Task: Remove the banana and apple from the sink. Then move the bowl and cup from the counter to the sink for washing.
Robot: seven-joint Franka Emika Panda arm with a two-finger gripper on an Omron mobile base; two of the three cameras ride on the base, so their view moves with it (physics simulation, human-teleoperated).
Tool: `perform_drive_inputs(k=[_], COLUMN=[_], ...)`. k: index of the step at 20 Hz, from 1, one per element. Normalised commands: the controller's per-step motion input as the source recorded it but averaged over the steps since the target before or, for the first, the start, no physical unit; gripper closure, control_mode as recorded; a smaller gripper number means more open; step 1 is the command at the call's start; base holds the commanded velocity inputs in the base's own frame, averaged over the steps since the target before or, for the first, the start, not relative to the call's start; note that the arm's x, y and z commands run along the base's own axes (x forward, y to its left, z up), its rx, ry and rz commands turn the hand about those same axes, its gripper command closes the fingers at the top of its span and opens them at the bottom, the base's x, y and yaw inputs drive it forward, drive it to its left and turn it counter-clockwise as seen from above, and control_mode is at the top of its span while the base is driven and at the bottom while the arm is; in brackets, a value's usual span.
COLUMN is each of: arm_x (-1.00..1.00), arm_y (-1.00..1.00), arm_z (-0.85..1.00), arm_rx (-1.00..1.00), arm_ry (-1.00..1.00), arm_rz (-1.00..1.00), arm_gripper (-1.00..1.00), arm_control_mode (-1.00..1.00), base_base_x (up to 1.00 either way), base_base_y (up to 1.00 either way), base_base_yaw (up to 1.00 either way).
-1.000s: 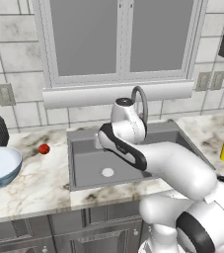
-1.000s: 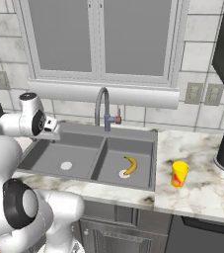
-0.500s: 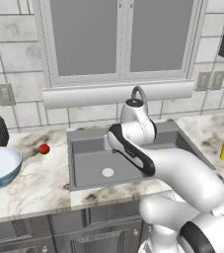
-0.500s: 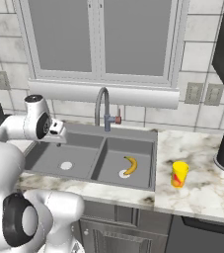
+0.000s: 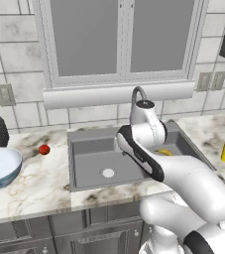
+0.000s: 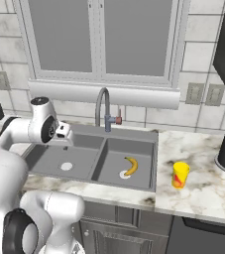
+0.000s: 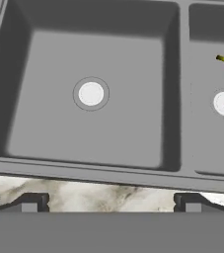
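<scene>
The counter point(image 6: 203, 191) carries the dark double-basin sink point(image 6: 79, 163), the landmark here. The bowl point(image 5: 1, 167) sits well left of the sink at the counter's left end. Over the sink's left basin hangs the gripper point(image 7: 107, 203), jaws spread wide with nothing between them. The banana point(image 6: 130, 166) lies in the sink's right basin, one end on the white drain. The cup point(image 6: 179, 174) stands upright on the counter just right of the sink. The apple point(image 5: 44, 149) rests between sink and bowl.

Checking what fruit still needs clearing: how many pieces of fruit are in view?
2: the banana in the sink's right basin, and the apple on the counter left of the sink.
</scene>
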Motion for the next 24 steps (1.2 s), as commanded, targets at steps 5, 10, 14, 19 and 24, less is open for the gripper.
perform_drive_inputs(k=[5,10,14,19,24], arm_x=[-0.11,-0.08,-0.05,-0.02,0.0], arm_y=[-0.35,-0.33,-0.32,-0.31,-0.31], arm_z=[0.0,0.0,0.0,0.0,0.0], arm_rx=[0.0,-0.01,0.0,0.0,0.0], arm_ry=[0.0,0.0,0.0,0.0,0.01], arm_rz=[0.0,0.0,0.0,0.0,0.0], arm_gripper=[-1.0,-1.0,-1.0,-1.0,-1.0], arm_control_mode=[-1.0,-1.0,-1.0,-1.0,-1.0], base_base_x=[0.0,0.0,0.0,0.0,0.0], base_base_y=[0.0,0.0,0.0,0.0,0.0], base_base_yaw=[0.0,0.0,0.0,0.0,0.0])
